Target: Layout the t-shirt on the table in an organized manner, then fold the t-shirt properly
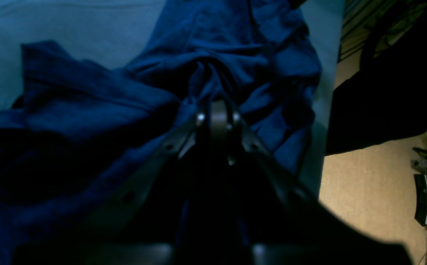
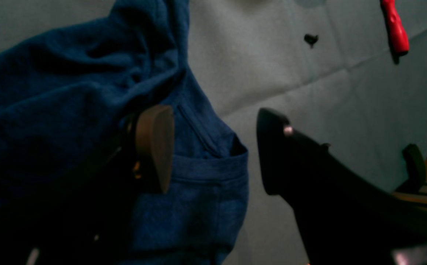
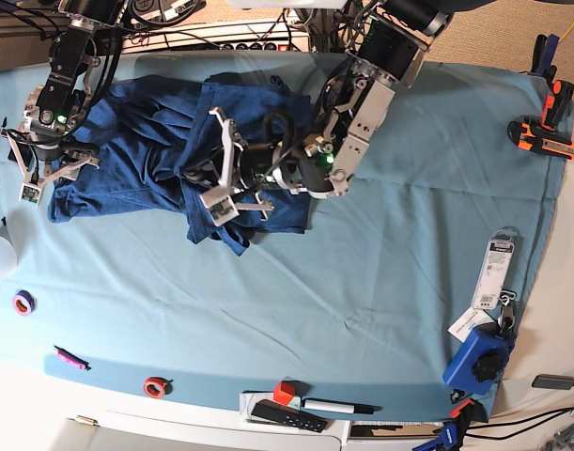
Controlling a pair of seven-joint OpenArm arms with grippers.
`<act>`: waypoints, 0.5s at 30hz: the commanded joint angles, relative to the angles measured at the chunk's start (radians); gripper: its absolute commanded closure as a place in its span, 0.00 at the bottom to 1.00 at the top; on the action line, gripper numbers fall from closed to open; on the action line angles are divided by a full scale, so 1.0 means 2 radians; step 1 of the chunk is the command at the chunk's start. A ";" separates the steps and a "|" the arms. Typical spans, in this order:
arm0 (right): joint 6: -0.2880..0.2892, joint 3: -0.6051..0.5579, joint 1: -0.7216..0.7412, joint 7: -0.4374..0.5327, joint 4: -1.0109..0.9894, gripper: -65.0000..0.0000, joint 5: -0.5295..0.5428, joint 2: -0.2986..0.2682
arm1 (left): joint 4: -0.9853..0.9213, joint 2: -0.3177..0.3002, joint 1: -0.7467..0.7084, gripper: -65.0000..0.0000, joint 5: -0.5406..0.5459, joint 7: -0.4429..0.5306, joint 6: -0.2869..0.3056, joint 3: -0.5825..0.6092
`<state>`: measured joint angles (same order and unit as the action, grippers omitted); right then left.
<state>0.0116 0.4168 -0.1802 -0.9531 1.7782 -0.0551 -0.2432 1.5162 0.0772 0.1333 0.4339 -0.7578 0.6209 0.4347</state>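
Bench (image 3: 390, 282): teal cloth, mostly bare. T-shirt (image 3: 146, 150) bunched at upper left of base view, not yet spread.

Left gripper (image 1: 217, 106), centre of base view: shut but empty, above the shirt. Grip a fold, lift slowly, draw toward open cloth so layers peel apart.

Right gripper (image 2: 213, 151), far left: jaws wide, straddling a hemmed edge, nothing pinched. Seat deeper before closing.

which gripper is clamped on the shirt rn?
Neither; the left gripper's jaws are shut but empty, above bunched fabric mid-t-shirt. The right gripper stands open at the sleeve.
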 commanded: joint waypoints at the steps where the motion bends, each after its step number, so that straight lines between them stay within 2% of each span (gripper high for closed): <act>1: -0.002 0.003 0.004 0.009 0.006 0.46 -0.006 -0.007 | 0.008 0.008 0.010 1.00 0.011 0.013 0.002 0.006; 2: -0.002 0.003 0.004 0.009 0.006 0.46 -0.006 -0.007 | 0.008 0.008 0.010 1.00 0.011 0.014 0.002 0.011; 3: -0.002 0.003 0.004 0.009 0.006 0.46 -0.006 -0.007 | 0.008 0.008 0.010 0.94 0.011 0.015 0.003 0.018; 6: -0.002 0.003 0.004 0.009 0.006 0.46 -0.006 -0.007 | 0.008 0.008 0.010 0.53 0.003 0.023 0.001 0.040; 7: -0.002 0.003 0.004 0.009 0.006 0.46 -0.006 -0.007 | 0.008 0.008 0.010 0.44 -0.008 0.034 -0.012 0.048; 9: -0.002 0.003 0.004 0.010 0.006 0.46 -0.006 -0.007 | 0.008 0.009 0.010 0.39 -0.035 0.047 -0.050 0.064; 10: -0.002 0.003 0.004 0.011 0.006 0.46 -0.006 -0.007 | 0.008 0.008 0.011 0.39 -0.047 0.053 -0.058 0.071; 15: 0.018 0.007 0.006 0.033 0.006 0.46 -0.014 -0.012 | 0.008 0.008 0.021 0.39 -0.064 0.048 -0.058 0.079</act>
<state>0.0528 0.4187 -0.1799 -0.9100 1.7782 -0.0673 -0.2451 1.5154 0.0772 0.1562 0.2951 -0.6838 0.5007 0.5941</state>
